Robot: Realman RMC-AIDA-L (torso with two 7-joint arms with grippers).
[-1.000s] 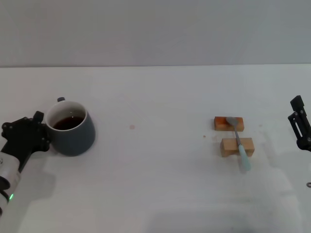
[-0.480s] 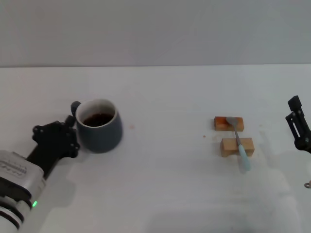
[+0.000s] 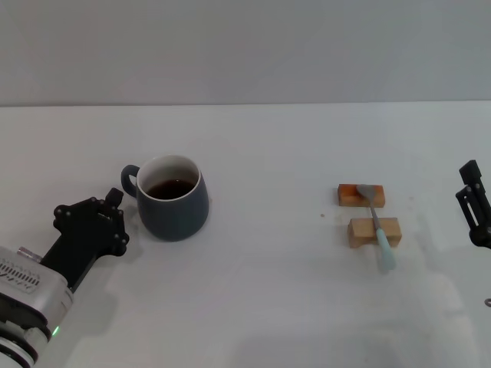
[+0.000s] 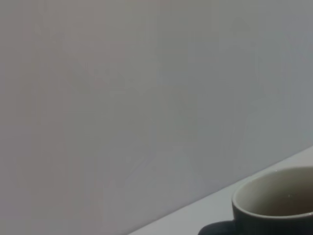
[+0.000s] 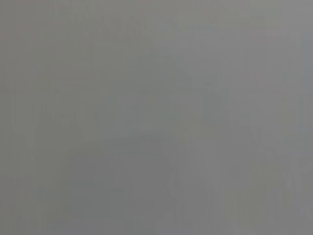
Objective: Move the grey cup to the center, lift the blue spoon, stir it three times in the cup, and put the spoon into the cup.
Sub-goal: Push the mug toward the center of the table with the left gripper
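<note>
Sliding cup [image 3: 173, 200] toward bench [image 3: 253, 291] centre: my left tool [image 3: 98, 222] sits beside its handle, not gripping it, open or shut I cannot tell; push low and slow, dark liquid inside could slosh | cup left of centre, slate-grey, white rim | spoon [image 3: 378, 227] across blocks [image 3: 367, 213], right | right tool [image 3: 476, 205] parked at the right edge

The head camera looks forward and down over the white table [image 3: 261, 307] to its far edge and the wall. The left wrist camera sits low and close, facing that wall, sharing only the grey cup [image 3: 175, 197] rim [image 4: 274, 196]. The right wrist camera shows blank grey.
</note>
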